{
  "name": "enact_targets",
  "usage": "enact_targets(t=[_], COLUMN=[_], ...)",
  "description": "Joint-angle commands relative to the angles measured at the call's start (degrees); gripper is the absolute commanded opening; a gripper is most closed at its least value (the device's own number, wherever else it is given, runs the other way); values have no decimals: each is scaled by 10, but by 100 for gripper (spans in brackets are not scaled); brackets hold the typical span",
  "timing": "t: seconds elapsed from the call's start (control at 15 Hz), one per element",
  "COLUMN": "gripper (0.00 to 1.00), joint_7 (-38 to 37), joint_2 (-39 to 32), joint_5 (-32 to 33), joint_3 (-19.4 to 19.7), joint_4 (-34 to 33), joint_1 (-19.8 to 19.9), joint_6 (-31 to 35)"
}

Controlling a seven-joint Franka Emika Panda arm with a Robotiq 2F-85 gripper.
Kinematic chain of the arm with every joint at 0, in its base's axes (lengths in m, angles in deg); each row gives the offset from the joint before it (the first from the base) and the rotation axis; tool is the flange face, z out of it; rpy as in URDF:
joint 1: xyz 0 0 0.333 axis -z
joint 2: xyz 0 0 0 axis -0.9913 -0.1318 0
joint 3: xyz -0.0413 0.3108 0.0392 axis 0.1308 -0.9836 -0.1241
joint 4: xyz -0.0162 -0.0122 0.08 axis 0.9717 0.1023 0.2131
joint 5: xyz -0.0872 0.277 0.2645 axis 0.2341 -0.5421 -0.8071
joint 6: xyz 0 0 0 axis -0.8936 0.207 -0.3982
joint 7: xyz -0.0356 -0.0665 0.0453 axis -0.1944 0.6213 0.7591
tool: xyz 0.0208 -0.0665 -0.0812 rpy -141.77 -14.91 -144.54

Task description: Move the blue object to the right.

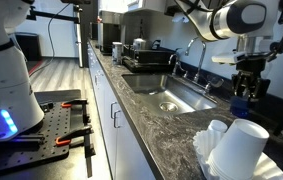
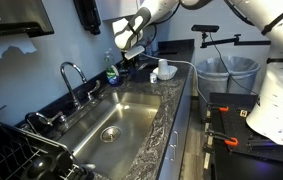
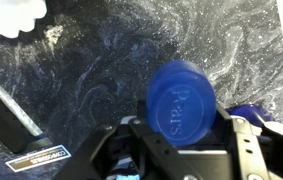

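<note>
One blue bottle (image 3: 181, 100) (inside end effector (image 3: 186, 138))

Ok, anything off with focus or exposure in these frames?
Wrist view: the blue object sits close to the lens and looks slightly soft, the marbled counter behind it is sharper, and the white object at top left is blown out. In an exterior view the foreground white cups are soft and bright; in an exterior view the dish rack is sunk in shadow.

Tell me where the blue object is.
In the wrist view the blue object sits centre frame within the gripper, over the dark countertop; in an exterior view it is beyond the sink.
</note>
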State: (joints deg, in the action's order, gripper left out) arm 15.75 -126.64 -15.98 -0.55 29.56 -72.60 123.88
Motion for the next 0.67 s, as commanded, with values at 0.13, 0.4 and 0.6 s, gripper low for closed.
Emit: enact_targets(t=[0.13, 0.4, 0.6], gripper=[61, 36, 36], joint_7=[-2, -65, -146], joint_2=[-1, -5, -16], joint_5=[-2, -6, -14], joint_3=[2, 16, 29], joint_4=[-3, 4, 1], joint_1=[-1, -12, -18], joint_6=[-3, -2, -12])
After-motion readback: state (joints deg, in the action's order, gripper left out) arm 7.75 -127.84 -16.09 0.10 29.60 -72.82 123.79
